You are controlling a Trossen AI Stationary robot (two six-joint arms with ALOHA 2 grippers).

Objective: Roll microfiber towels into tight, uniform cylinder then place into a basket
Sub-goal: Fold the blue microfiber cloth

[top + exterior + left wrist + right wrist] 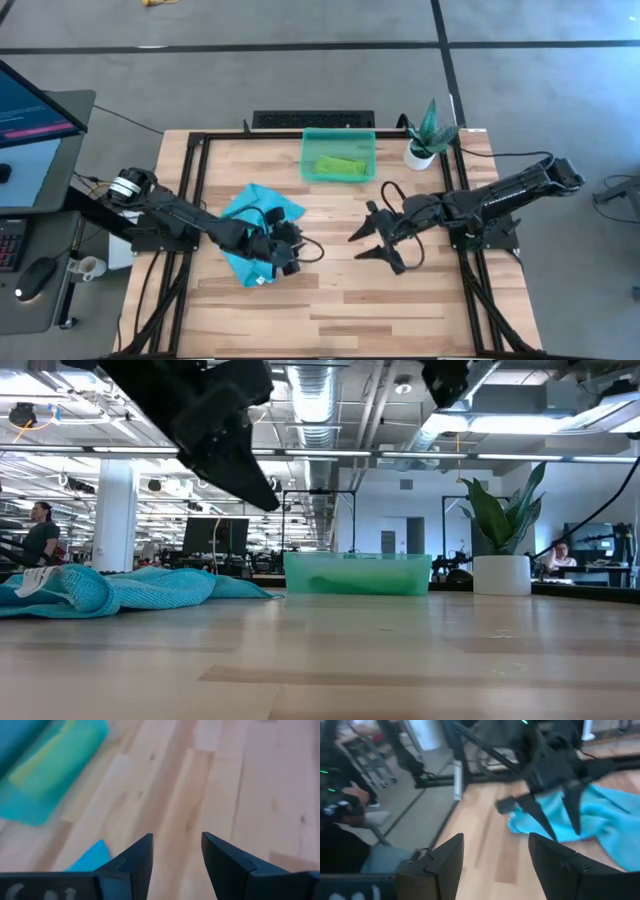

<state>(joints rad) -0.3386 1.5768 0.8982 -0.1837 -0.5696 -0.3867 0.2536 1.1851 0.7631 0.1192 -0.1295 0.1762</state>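
The turquoise blue microfiber towel (252,222) lies rumpled on the table's left half (110,590), its white tag (262,280) at the near end. The lime green towel (340,165) lies inside the teal basket (310,140) at the far middle (357,573). My left gripper (298,248) hovers open over the blue towel's right edge, clear of it (560,825), with only bare wood between its fingers (176,837). My right gripper (360,246) hangs open in the air right of centre, pointing toward the towel (495,850).
A white pot with a green plant (425,140) stands right of the basket at the far right corner. Black frame rails (190,180) run along the table's left, far and right sides. Bare wood lies along the near half (340,310). People show in the room behind (40,530).
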